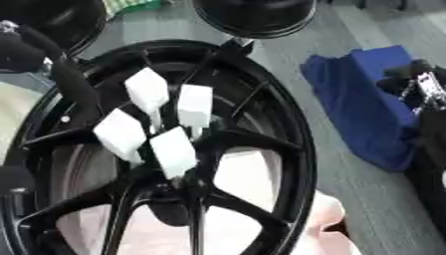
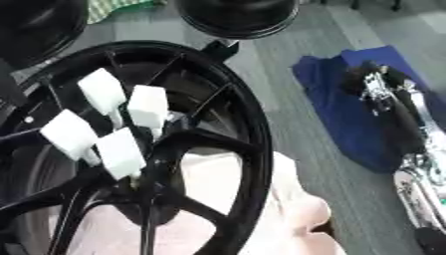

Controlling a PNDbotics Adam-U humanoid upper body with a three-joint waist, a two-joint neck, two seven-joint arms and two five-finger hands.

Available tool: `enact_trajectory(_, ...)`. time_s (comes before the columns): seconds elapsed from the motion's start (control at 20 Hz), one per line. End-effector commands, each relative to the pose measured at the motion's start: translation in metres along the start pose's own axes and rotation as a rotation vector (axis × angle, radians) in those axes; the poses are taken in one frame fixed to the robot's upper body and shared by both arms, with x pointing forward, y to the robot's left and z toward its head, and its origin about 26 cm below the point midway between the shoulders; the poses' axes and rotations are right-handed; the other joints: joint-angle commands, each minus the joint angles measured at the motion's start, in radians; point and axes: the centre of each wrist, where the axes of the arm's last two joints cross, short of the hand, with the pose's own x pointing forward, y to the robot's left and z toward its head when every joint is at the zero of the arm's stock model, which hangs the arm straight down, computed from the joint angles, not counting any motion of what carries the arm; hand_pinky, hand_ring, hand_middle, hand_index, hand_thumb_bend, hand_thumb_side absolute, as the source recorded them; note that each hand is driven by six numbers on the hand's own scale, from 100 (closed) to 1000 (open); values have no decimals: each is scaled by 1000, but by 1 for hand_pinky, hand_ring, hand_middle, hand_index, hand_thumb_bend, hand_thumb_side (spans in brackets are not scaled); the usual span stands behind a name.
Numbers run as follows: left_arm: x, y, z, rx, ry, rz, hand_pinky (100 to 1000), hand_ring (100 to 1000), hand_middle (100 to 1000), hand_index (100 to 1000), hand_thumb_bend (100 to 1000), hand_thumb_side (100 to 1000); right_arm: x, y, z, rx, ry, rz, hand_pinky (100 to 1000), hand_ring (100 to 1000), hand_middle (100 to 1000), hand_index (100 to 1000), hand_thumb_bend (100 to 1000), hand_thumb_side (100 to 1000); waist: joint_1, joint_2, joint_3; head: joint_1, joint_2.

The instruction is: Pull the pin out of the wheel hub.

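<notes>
Pins (image 1: 174,152) with white block heads are being shown standing in the wheel hub (image 1: 178,187), well left of the right robot hand (image 2: 379,87); whether its fingers are apart cannot be told.

The wheel hub (image 1: 174,194) runs off the bottom and left edges, so its lower rim is gone. White blocks (image 1: 148,90) sit on white pins, stems visible beneath them. Right hand (image 2: 383,92) is blurry over the blue cloth (image 2: 335,99), fingers unreadable.
</notes>
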Motion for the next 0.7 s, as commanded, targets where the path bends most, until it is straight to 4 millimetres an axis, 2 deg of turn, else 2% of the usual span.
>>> enact_trajectory(0.05, 0, 6, 1, 26, 57, 15, 886, 719, 694, 860, 402, 473, 9, -2, -3, 16, -29, 20, 824, 680, 639, 593, 100, 567, -1, -19, -4, 2, -8)
enact_trajectory(0.7, -1, 3, -17, 59, 148, 132, 887, 715, 718, 831, 350, 428, 10, 1, -5, 24, -33, 10, 824, 680, 638, 592, 100, 574, 0, 0, -22, 16, -14)
